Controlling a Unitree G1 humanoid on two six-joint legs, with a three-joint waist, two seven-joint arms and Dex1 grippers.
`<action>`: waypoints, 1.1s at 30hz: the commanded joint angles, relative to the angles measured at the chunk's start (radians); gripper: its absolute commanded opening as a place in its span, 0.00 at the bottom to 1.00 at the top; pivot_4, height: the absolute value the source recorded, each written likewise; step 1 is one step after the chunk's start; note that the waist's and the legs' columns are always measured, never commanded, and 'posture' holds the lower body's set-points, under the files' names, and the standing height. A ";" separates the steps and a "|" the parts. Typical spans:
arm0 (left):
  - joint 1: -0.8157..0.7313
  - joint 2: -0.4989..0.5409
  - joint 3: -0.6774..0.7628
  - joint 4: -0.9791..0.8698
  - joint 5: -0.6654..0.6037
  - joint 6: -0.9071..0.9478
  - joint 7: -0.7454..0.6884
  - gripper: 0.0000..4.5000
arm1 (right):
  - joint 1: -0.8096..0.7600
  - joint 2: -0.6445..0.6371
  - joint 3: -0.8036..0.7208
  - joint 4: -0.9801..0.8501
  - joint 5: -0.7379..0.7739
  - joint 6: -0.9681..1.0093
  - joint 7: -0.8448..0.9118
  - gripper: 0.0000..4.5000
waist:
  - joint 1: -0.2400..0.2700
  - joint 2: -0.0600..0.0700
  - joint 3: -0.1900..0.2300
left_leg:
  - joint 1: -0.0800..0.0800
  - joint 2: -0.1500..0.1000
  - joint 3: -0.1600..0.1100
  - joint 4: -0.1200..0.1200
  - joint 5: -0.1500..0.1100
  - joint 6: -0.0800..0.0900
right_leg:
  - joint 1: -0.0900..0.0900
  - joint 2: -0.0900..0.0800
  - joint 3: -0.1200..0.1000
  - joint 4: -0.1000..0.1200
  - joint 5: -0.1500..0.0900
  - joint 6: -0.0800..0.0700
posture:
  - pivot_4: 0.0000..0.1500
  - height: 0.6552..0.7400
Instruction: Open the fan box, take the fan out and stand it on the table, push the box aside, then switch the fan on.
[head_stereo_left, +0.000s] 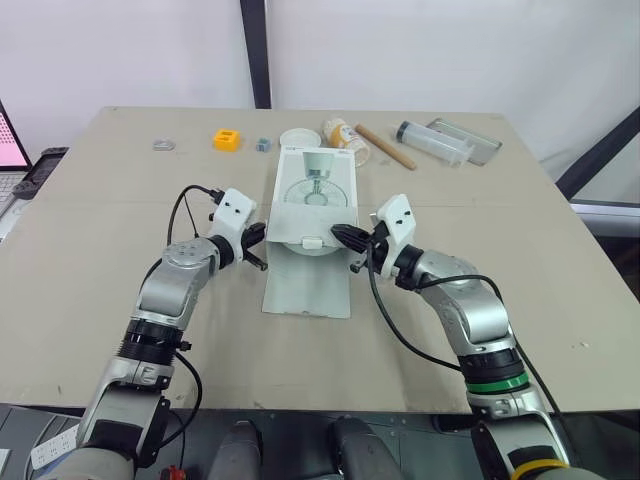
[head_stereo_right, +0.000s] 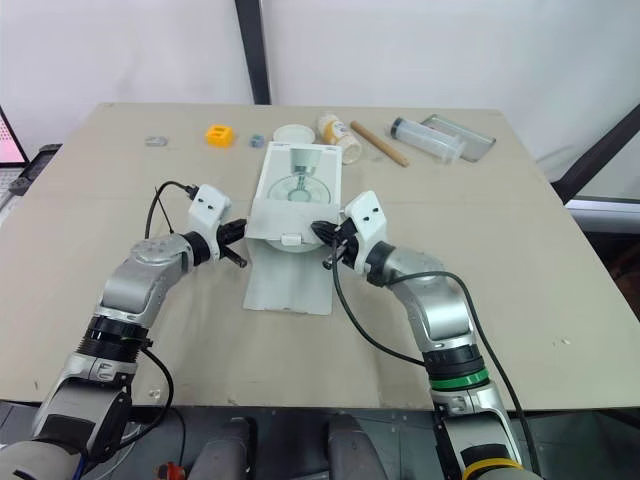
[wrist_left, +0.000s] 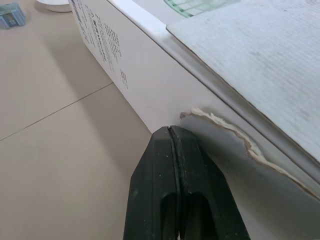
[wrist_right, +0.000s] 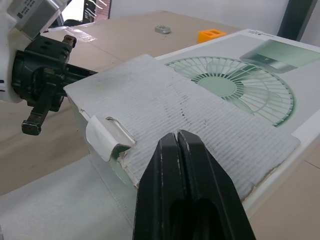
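The fan box (head_stereo_left: 315, 195) lies flat in the middle of the desk (head_stereo_left: 100, 300), a white carton with a pale green fan printed on its top face and small print along its side. A grey corrugated flap (wrist_right: 200, 135) covers the near part of the top, with a folded white tab (wrist_right: 107, 137) at its near edge and a torn paper edge (wrist_left: 235, 137) along the corner. A second, long flap (head_stereo_left: 307, 285) lies open on the desk on the box's near side. The left gripper (wrist_left: 171, 131) has its fingers pressed together at the box's near left corner. The right gripper (wrist_right: 176, 135), fingers likewise together, sits over the near right corner. Beyond the box's far end lie a metal ring (head_stereo_left: 164, 145), an orange block (head_stereo_left: 227, 139), a small blue piece (head_stereo_left: 262, 144), a white round dish (head_stereo_left: 300, 137), a yellow bottle (head_stereo_left: 345, 135), a wooden stick (head_stereo_left: 385, 146), a clear tube (head_stereo_left: 432, 141) and a clear tray (head_stereo_left: 467, 139).
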 joint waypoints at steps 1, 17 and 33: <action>-0.030 -0.016 0.006 -0.017 0.003 -0.028 0.005 0.00 | 0.001 0.002 0.003 -0.023 0.004 0.012 -0.006 0.00 | 0.000 0.000 0.000 | 0.000 0.000 0.000 0.000 0.000 0.000 | 0.000 0.000 0.000 0.000 0.000 0.000 | 1.00 1.00; -0.042 -0.040 0.034 0.009 -0.008 -0.062 -0.009 0.00 | 0.003 0.015 0.009 -0.038 0.003 0.028 -0.017 0.00 | 0.001 0.000 0.000 | 0.000 0.000 0.000 0.000 0.000 0.000 | 0.000 0.000 0.000 0.000 0.000 0.000 | 1.00 1.00; -0.045 -0.063 0.064 0.019 -0.014 -0.080 0.006 0.00 | -0.002 0.027 0.014 -0.038 0.003 0.032 -0.019 0.00 | 0.001 0.000 0.000 | 0.000 0.000 0.000 0.000 0.000 0.000 | 0.000 0.000 0.000 0.000 0.000 0.000 | 1.00 1.00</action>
